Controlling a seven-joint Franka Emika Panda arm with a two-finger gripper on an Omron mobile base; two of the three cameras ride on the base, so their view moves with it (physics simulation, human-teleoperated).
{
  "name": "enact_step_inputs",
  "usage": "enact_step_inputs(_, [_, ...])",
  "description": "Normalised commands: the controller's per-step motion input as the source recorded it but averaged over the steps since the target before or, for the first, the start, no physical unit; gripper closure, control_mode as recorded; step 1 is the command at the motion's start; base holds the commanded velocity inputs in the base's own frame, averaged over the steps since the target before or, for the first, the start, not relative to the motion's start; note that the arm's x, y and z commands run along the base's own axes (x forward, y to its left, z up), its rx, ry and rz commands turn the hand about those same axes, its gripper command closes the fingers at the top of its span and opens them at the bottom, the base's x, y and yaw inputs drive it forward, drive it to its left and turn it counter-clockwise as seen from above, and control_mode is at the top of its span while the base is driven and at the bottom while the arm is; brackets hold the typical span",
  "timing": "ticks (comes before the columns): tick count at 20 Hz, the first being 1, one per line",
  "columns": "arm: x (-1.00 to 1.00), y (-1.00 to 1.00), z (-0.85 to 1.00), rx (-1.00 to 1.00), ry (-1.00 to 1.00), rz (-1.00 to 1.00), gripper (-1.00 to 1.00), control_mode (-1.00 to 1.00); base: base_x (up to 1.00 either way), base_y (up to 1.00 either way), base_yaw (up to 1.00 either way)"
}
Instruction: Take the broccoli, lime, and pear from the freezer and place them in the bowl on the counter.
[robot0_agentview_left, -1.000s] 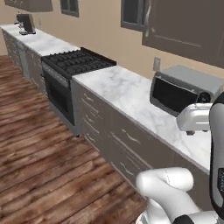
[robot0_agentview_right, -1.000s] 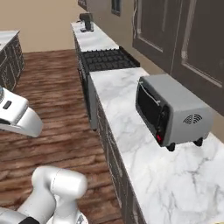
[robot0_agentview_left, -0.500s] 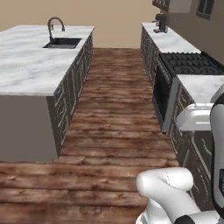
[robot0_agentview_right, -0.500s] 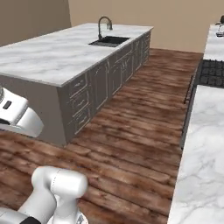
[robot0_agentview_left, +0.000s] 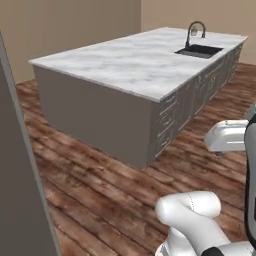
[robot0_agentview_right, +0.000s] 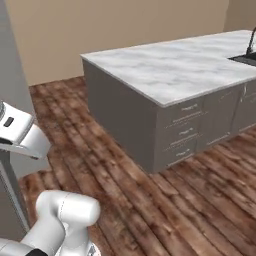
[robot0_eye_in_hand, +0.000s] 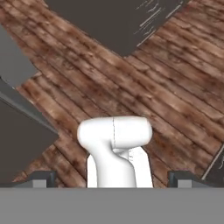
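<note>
Gripper jaws stand wide apart, nothing between them; the two dark finger tips sit at opposite lower corners of the hand view, pointing down at bare wood-plank floor.

Freezer: grey flat slab at the left edge of the left base view, very close to the base; in the right base view the same grey surface runs along the left edge, just behind the white arm link. Whether its door is open or shut cannot be told from these edges. In the hand view, dark grey panels at the left border may be part of it; not certain.

Surroundings: a long kitchen island with white marble top, grey veins, grey drawers on its side face, lies ahead across open floor. A dark inset sink with a curved dark faucet sits at its far end. Beige wall behind.

Between the arm and the island, only plank floor.
</note>
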Motion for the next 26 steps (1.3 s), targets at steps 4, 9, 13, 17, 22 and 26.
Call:
enact_step_inputs(4, [0.0, 0.0, 0.0, 0.0, 0.0, 0.0, -1.0, 1.0, 1.0, -0.24, 0.7])
enact_step_inputs(9, [0.0, 0.0, 0.0, 0.0, 0.0, 0.0, -1.0, 1.0, 1.0, -0.4, 0.6])
enact_step_inputs(13, [0.0, 0.0, 0.0, 0.0, 0.0, 0.0, -1.0, 1.0, 1.0, -0.43, 0.6])
enact_step_inputs(17, [0.0, 0.0, 0.0, 0.0, 0.0, 0.0, -1.0, 1.0, 0.94, -0.1, 0.67])
enact_step_inputs(22, [0.0, 0.0, 0.0, 0.0, 0.0, 0.0, -1.0, 1.0, 0.7, 0.0, 0.71])
enact_step_inputs(26, [0.0, 0.0, 0.0, 0.0, 0.0, 0.0, -1.0, 1.0, 0.69, -0.44, 0.55])
